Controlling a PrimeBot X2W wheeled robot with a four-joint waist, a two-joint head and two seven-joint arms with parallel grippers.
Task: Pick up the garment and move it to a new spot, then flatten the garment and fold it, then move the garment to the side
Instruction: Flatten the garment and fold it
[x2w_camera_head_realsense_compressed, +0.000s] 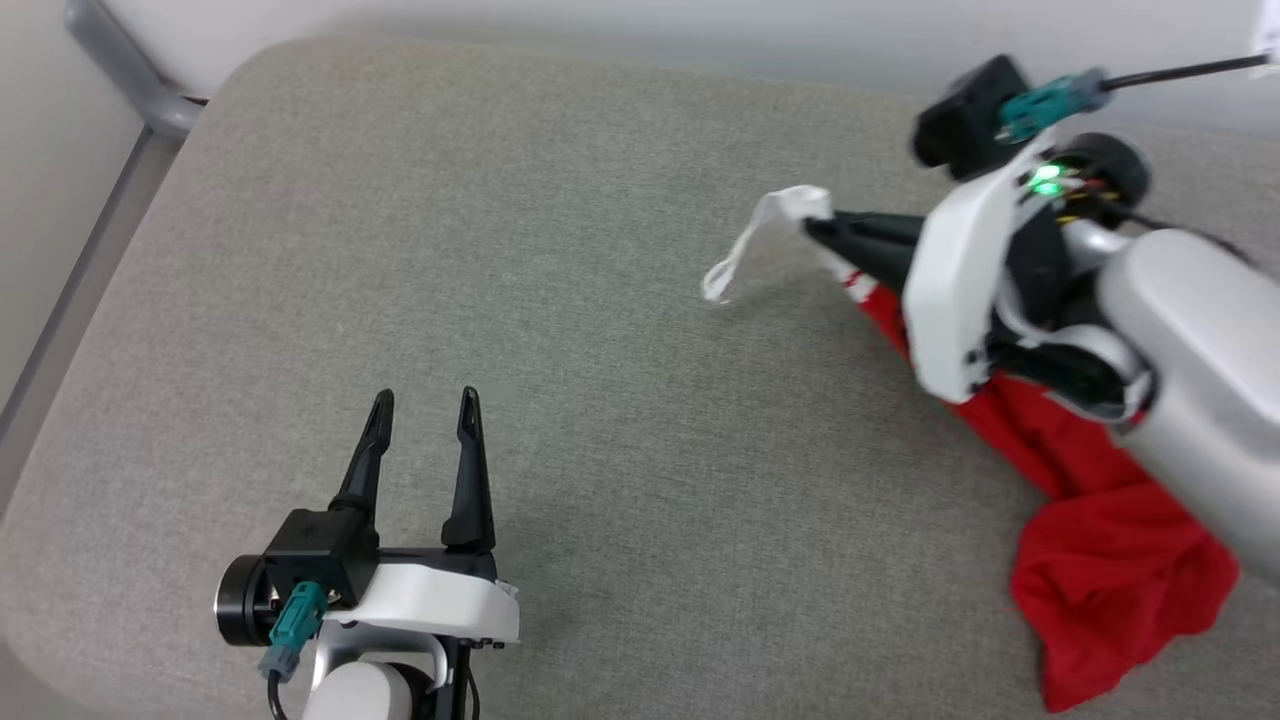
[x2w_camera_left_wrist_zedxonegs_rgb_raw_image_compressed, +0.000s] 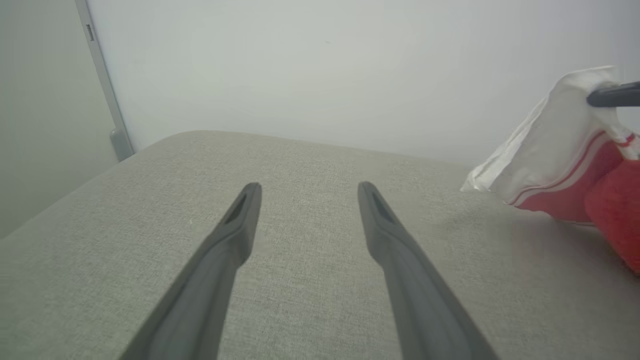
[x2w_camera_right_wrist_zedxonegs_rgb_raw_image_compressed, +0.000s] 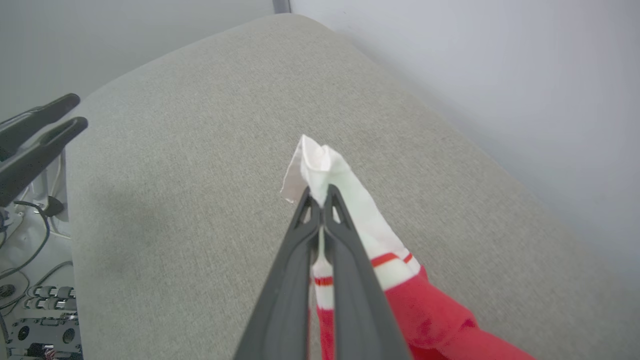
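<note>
Lower left: left claw (x2w_camera_head_realsense_compressed: 425, 395) spread wide, empty, over grey fabric surface (x2w_camera_head_realsense_compressed: 600, 330). Upper right: right claw (x2w_camera_head_realsense_compressed: 812, 228) pinched tight on white sleeve of the garment (x2w_camera_head_realsense_compressed: 1110, 560); red body trails to lower right, resting on surface.

Grey fabric cushion (x2w_camera_head_realsense_compressed: 560, 300) against a pale wall (x2w_camera_left_wrist_zedxonegs_rgb_raw_image_compressed: 320, 65).

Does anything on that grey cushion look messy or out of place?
Only the garment: it lies crumpled in a red heap on the right of the cushion, one white sleeve pinched and held up by the right gripper. Nothing looks torn.
</note>
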